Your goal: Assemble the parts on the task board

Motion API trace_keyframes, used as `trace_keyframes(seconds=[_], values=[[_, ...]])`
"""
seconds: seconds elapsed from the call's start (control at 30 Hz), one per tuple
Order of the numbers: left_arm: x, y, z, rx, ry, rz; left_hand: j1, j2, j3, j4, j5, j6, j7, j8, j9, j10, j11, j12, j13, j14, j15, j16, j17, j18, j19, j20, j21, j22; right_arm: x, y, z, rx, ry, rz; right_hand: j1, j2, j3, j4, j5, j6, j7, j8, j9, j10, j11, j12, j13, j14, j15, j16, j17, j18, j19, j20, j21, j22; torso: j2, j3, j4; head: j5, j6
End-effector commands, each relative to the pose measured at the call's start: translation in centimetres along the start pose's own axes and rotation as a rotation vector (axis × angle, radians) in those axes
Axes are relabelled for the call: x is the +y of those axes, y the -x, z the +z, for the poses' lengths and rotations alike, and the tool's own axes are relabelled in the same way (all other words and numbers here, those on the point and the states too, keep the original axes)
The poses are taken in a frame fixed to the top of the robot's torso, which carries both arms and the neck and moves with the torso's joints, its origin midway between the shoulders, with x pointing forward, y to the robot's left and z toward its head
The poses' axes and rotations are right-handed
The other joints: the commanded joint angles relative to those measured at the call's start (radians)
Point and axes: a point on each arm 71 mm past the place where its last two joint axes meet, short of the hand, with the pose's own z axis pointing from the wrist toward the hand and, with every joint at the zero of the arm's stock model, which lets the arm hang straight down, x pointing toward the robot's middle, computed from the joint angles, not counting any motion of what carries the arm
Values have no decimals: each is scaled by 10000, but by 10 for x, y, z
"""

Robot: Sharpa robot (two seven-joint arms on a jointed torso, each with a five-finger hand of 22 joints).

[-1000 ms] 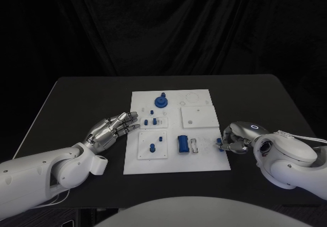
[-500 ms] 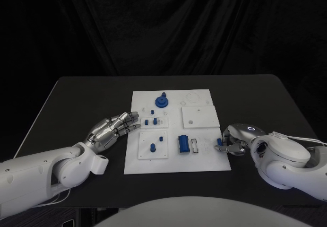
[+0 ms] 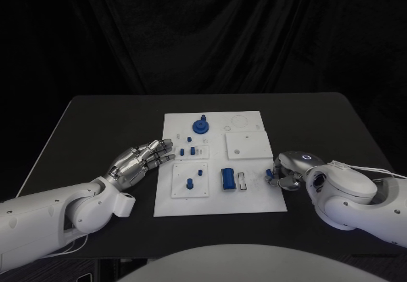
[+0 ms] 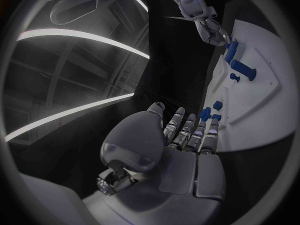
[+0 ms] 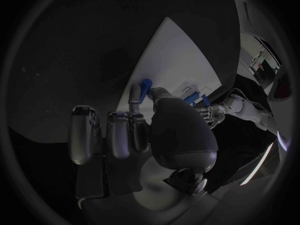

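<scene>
A small blue part point(image 3: 270, 173) sits at the right edge of the task board point(image 3: 254, 202), at about four o'clock from the board's middle, and the right hand point(image 3: 287, 171) has it pinched between thumb and a finger; the right wrist view shows the blue part point(image 5: 145, 89) held at the fingertips point(image 5: 134, 92) over the white plate, the other fingers hanging curled beside it. By the look of it the step in hand is the pick-up of this piece, with its placing not yet done.

Further in on the board lie a larger blue block point(image 3: 228, 179), a small blue peg point(image 3: 190, 184) on the lower left panel, two short blue pegs point(image 3: 188, 151) above that, and a round blue knob point(image 3: 201, 126) near twelve o'clock. A plain square white panel point(image 3: 247, 144) lies at about two o'clock.

The left hand point(image 3: 141, 160) hovers at the board's nine o'clock edge, fingers straight and apart, holding nothing.

The next move likely calls for lifting the piece clear, carrying it toward its seat and keeping it squarely aligned; which seat I cannot tell. The black tabletop point(image 3: 102, 123) carries it all.
</scene>
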Motion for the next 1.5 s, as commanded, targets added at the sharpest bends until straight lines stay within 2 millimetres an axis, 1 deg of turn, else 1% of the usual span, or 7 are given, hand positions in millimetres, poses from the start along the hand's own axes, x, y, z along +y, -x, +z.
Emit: trace_keyframes(seconds=[0.03,0.5,1.1,1.2,1.23,1.47,1.5], values=[[0,-2,0,115,-73,-154,93,-7,78,-21,35,94,302,71,8,94,40,87,19,66,-2,64,9,-152,92,13,71,15,-2,-10,0,515,97,899,376,-34,231,-109,292,-12,-51,-203,-1477,1062,82,27,2635,917,55,15,1956,63,568,61,81,2232,-4,0,6,7,-2],[2,-2,1,160,-36,-191,76,-5,108,-16,22,85,283,72,4,195,99,195,38,111,18,118,19,-169,99,12,74,7,16,-2,-3,-224,1430,4859,860,-294,635,-423,376,63,4,-239,-1645,1062,132,27,2635,961,95,124,2166,13,659,90,290,2301,0,14,-2,3,-2],[2,-2,1,171,13,-207,31,-9,104,24,2,113,289,80,6,227,114,230,42,120,26,132,20,-182,107,11,76,7,23,-8,1,316,1235,5449,624,-312,624,-307,133,124,-14,-178,-1677,1062,121,27,2635,935,91,68,2029,23,646,92,268,2289,9,-8,11,71,-2],[2,-2,1,170,14,-208,31,-9,104,24,2,113,289,80,6,227,114,230,42,120,26,132,20,-182,107,11,76,7,24,-3,0,-322,1467,4714,699,-322,634,-418,-455,27,-19,-158,-1685,1062,122,27,2635,929,88,58,2003,30,633,91,249,2279,8,-15,12,72,-2],[2,-2,1,171,15,-210,31,-9,104,24,2,113,289,80,6,227,114,230,42,120,26,132,20,-182,107,11,76,7,25,-2,-1,-584,1559,4397,699,-352,548,-472,-1357,-30,-16,-148,-1695,1062,122,27,2635,924,95,48,1977,28,632,95,256,2280,5,-14,11,79,-2],[3,-3,1,198,18,-229,27,-10,104,28,1,110,292,80,6,231,114,234,42,123,27,136,21,-183,109,11,76,7,28,8,-4,-2004,1981,2679,880,-492,359,-689,-2712,-267,80,-248,-1842,1062,204,27,2635,904,153,5,1874,39,607,143,217,2263,2,-9,10,59,-2],[3,-3,1,198,19,-230,27,-10,104,28,1,110,292,80,6,231,114,234,42,123,27,136,21,-183,109,11,76,7,28,9,-4,-2189,2016,2438,1069,-477,440,-741,-3865,-421,106,-286,-1888,1062,276,27,2635,894,177,-14,1830,41,596,181,202,2257,1,-7,10,53,-2]])
